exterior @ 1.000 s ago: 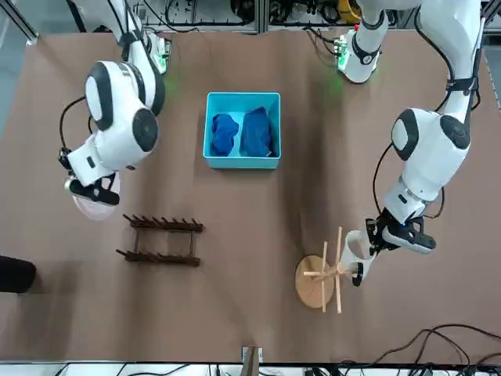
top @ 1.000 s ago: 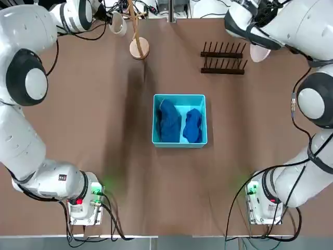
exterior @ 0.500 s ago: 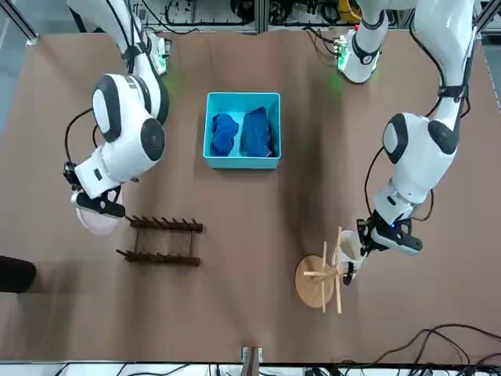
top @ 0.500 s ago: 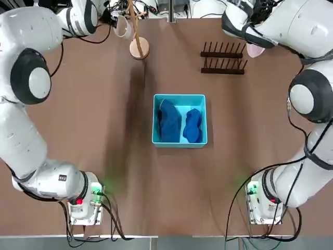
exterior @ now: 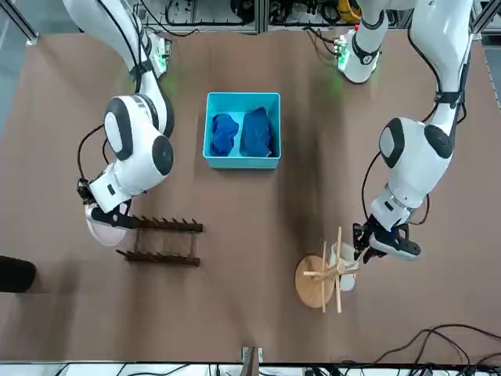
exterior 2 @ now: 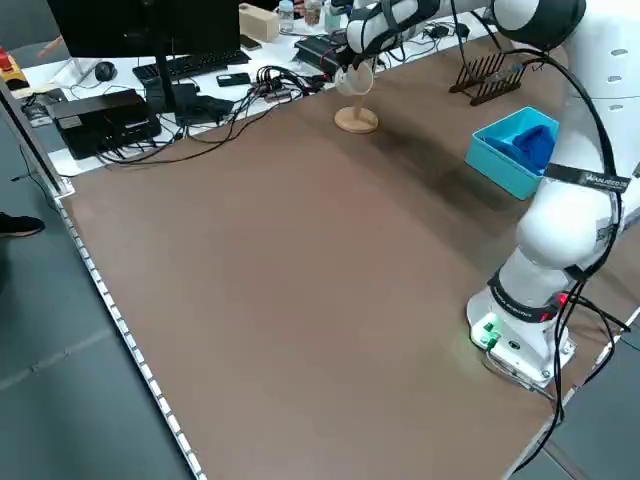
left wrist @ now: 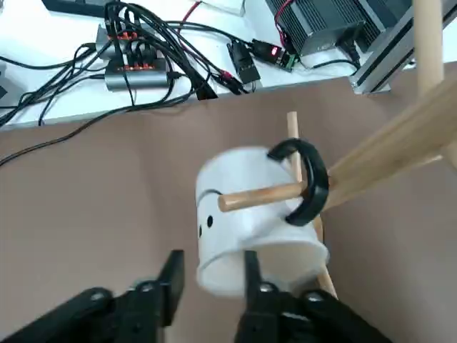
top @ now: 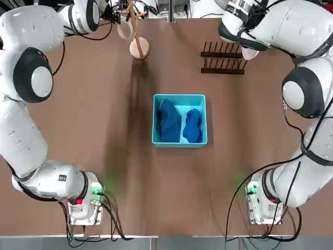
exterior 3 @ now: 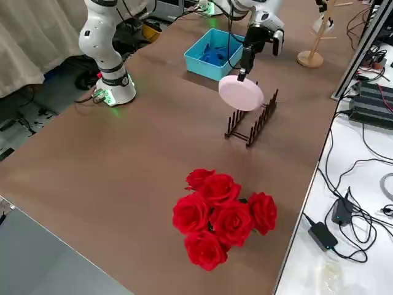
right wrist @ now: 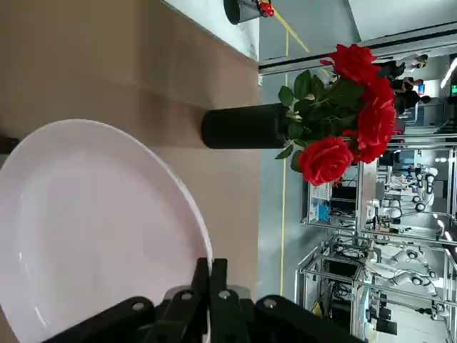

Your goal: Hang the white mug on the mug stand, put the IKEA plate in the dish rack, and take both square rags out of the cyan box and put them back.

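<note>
Front view: the left arm reaches out over the table toward the mug stand [exterior: 313, 283], with its wrist bent over and its gripper [exterior: 363, 243] on the robot's left side of the pole. In the left wrist view, the two fingers stand apart with a clear gap between them and grip nothing. The white mug [left wrist: 250, 214] hangs on a peg of the stand; its black handle loops around the peg. The mug body lies just beyond the fingertips, tilted.

The right arm extends forward and angles inward at the wrist. Its gripper [right wrist: 210, 266] is located near the end of the dish rack [exterior: 160, 241] on the robot's right. The jaws are closed on the rim of the IKEA plate [right wrist: 93, 229], one finger on each face. In the right side view, the fingers point down and the plate hangs below them, tipped up on its edge, beside the rack and outside the peg row.

The cyan box [top: 179, 145] rests on the table [top: 130, 198] between the arms. Both square rags [top: 169, 122] [top: 192, 126] lie inside it, side by side and crumpled.
</note>
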You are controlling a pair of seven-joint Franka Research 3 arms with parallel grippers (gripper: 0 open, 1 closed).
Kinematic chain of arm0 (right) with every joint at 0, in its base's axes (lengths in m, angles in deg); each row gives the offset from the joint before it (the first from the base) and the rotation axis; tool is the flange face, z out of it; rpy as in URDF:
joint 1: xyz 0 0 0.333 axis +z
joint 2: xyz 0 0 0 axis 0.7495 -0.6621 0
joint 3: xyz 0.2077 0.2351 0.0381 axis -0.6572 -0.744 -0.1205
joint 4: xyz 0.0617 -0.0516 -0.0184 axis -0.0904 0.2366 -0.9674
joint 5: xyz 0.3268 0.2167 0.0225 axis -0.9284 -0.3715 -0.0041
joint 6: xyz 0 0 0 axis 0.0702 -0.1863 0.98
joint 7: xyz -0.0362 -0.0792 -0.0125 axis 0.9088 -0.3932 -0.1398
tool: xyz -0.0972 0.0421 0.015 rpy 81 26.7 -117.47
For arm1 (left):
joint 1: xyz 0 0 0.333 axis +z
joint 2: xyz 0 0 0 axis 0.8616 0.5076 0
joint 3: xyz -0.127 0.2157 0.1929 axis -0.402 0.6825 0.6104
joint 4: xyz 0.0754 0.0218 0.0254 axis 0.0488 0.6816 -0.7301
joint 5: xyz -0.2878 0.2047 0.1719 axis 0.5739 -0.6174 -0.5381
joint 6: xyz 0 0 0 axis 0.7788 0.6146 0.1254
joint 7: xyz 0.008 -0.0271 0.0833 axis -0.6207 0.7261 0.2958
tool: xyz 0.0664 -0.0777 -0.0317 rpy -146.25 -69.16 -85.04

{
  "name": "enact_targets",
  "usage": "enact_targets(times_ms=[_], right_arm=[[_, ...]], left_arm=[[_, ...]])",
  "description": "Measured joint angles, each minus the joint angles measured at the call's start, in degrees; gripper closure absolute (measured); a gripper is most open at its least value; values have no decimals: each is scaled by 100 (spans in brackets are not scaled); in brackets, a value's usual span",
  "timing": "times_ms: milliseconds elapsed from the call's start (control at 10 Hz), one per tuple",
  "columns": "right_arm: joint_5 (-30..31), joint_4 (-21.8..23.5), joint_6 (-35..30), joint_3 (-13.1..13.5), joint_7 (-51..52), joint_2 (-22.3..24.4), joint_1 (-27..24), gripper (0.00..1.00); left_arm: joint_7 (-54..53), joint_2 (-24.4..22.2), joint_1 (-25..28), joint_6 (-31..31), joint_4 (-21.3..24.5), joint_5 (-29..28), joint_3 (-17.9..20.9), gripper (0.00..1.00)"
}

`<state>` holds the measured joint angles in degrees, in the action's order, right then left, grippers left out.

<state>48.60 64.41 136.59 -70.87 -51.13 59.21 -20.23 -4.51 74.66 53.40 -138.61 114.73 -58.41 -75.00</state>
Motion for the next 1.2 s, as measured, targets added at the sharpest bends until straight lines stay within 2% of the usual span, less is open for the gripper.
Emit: enact_targets(times_ms=[200,300,500,700,900,1100,1200], right_arm=[[0,-43,172,18,-1,-44,-89,97],[0,-46,272,19,-1,-71,-135,97],[-1,-46,473,27,-25,-171,-262,97],[-1,-46,630,27,-144,-308,-351,97],[-1,-44,652,25,-291,-390,-366,97],[-1,-45,667,13,-528,-522,-348,97],[-1,-46,668,9,-648,-591,-327,97]], left_arm=[[1,-76,49,170,-77,0,30,19],[1,-192,75,533,-138,0,89,3],[-7,-419,102,1596,-485,-4,271,1],[-7,-486,114,2802,-1089,-10,427,0],[6,-527,118,3900,-1446,-11,584,0],[213,-903,104,4953,-1482,-83,567,0],[333,-1203,83,5251,-1338,-129,437,0]])
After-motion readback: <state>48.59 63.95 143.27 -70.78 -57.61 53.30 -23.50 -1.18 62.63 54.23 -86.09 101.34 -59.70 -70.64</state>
